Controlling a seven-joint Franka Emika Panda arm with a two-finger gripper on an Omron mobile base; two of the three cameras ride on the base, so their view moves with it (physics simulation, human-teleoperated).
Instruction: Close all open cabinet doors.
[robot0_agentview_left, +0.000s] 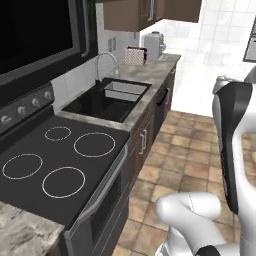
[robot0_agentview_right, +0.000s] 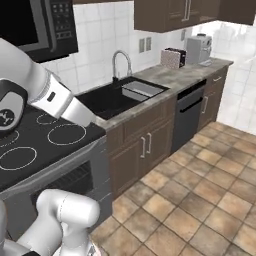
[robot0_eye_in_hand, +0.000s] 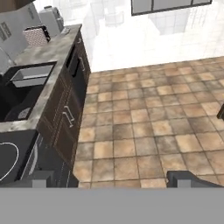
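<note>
Dark brown cabinet doors (robot0_agentview_right: 150, 145) with vertical silver handles sit under the sink, flush with the counter front; I also see them side-on in the left base view (robot0_agentview_left: 142, 142) and in the hand view (robot0_eye_in_hand: 65, 118). Another narrow door (robot0_agentview_right: 207, 107) stands at the counter's far end. The upper cabinet doors (robot0_agentview_right: 170, 14) hang above the counter, cut off by the top edge (robot0_agentview_left: 135, 12); I cannot tell whether any stands ajar. My gripper (robot0_eye_in_hand: 113, 179) is open and empty, raised high and looking down over the tiled floor in front of the counter.
A black stove top (robot0_agentview_left: 65, 155) is nearest, then the black sink (robot0_agentview_right: 107, 102) with a faucet, then a dishwasher (robot0_agentview_right: 189, 117). A toaster (robot0_agentview_right: 173, 57) and a coffee machine (robot0_agentview_right: 198, 48) stand on the far counter. A dark edge (robot0_eye_in_hand: 221, 111) pokes in at the hand view's right.
</note>
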